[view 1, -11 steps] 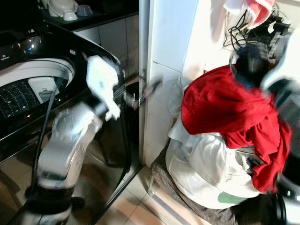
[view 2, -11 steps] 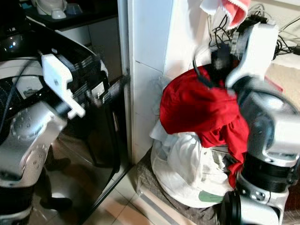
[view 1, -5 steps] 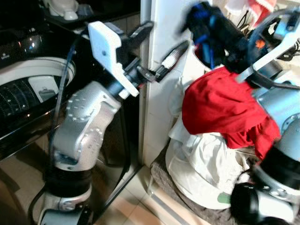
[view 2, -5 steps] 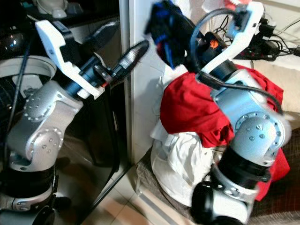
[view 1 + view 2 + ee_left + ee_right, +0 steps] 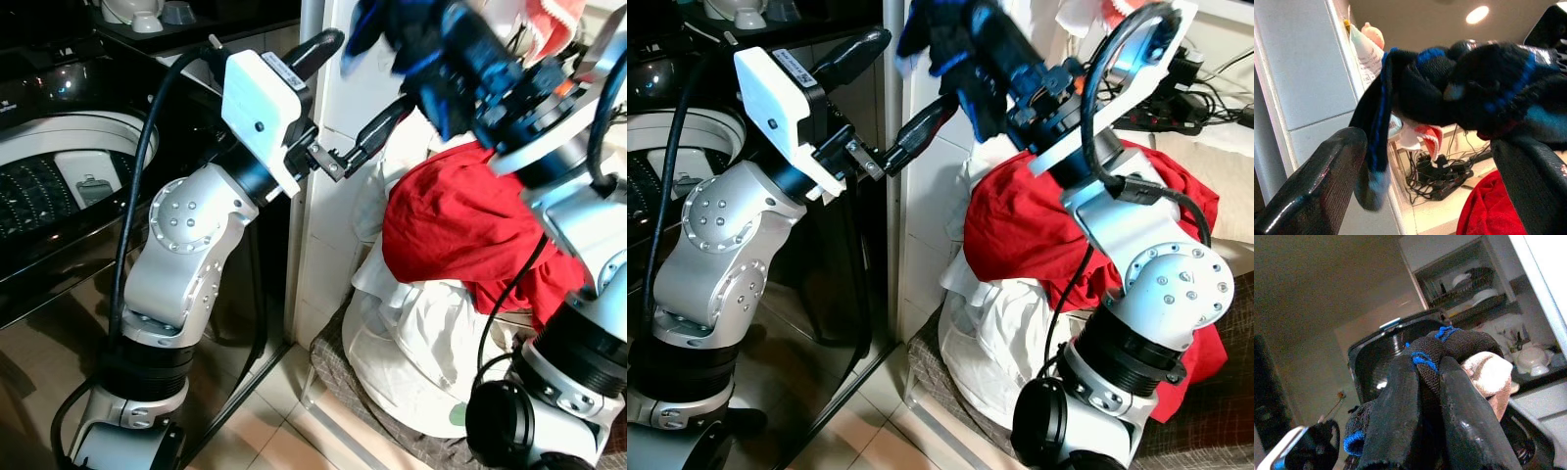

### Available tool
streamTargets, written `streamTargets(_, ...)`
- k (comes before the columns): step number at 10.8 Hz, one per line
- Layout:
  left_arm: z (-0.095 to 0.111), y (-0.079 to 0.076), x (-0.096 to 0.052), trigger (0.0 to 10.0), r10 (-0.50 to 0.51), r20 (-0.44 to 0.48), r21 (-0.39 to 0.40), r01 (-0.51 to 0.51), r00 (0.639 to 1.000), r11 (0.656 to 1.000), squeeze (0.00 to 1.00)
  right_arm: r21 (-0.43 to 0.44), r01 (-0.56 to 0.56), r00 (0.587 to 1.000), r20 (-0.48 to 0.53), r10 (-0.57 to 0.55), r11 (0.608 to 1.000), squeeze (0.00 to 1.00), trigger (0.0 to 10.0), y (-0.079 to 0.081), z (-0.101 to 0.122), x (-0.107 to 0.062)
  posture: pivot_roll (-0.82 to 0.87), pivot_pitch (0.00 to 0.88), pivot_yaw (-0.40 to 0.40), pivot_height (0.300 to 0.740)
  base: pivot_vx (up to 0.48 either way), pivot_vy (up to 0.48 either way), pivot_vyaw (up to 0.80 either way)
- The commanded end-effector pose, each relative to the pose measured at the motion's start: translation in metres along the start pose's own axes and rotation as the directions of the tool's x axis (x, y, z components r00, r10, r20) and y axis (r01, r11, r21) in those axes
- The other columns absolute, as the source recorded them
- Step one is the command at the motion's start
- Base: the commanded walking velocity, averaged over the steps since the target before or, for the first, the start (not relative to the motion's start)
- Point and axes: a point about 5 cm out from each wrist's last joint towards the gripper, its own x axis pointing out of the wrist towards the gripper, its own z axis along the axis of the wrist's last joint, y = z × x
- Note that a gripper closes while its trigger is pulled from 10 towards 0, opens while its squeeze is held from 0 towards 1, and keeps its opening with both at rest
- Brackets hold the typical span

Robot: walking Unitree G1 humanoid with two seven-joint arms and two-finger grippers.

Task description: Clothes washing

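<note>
Hanging from the right gripper (image 5: 965, 39), a black garment with blue trim (image 5: 950, 44) is pinched between the two black fingers (image 5: 1400, 416), which press together on its knit fabric with a pale pink-white piece (image 5: 1488, 374) bunched just beside them. The cloth spills out past the fingertips and droops down on the side toward the left arm. The left gripper (image 5: 358, 93) sits just beside and slightly below that bundle, its fingers spread wide apart, one finger (image 5: 318, 46) above and one (image 5: 377, 125) below, with nothing between them; in the left wrist view the dark garment (image 5: 1459, 93) hangs right in front of the gap.

Half a second ago the black bundle sat lower and nearer the red garment (image 5: 460, 230); it now rides higher and closer to the white tiled wall corner (image 5: 328, 166). The left arm has also risen, and its fingers reach further toward the cloth.

Below the right gripper the red garment drapes over a white laundry pile (image 5: 421, 343) in a basket. Beyond the left arm stands the top-loading washing machine (image 5: 59, 186), its drum open. The narrow wall corner lies between machine and pile, close behind both grippers.
</note>
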Motion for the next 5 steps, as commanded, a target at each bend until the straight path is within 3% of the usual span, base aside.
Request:
streamTargets(1, 0.0047, -0.001, 0.0058, 10.0, -0.004, 0.03, -0.014, 0.005, 1.0, 1.0, 0.0, -0.015, -0.011, 0.999, -0.035, 0.011, 1.0, 0.0, 0.0, 0.0045, -0.0023, -0.0004, -0.05, 0.0, -0.095, 0.74, 0.0, 0.0, 0.0)
streamTargets(4, 0.0041, -0.0034, 0.0063, 10.0, -0.024, 0.044, -0.016, 0.025, 0.999, 1.0, 0.0, 0.0, -0.005, 0.998, -0.064, 0.005, 1.0, 0.0, 0.0, 0.0057, -0.0046, -0.0021, -0.05, 0.0, -0.096, 0.74, 0.0, 0.0, 0.0)
streamTargets(5, 0.003, -0.0033, 0.006, 2.4, -0.023, 0.04, -0.016, 0.024, 0.999, 1.0, 0.0, 0.003, -0.009, 0.997, -0.07, 0.009, 1.0, 0.0, 0.0, 0.0063, -0.0049, -0.0024, -0.05, 0.0, -0.094, 0.74, 0.0, 0.0, 0.0)
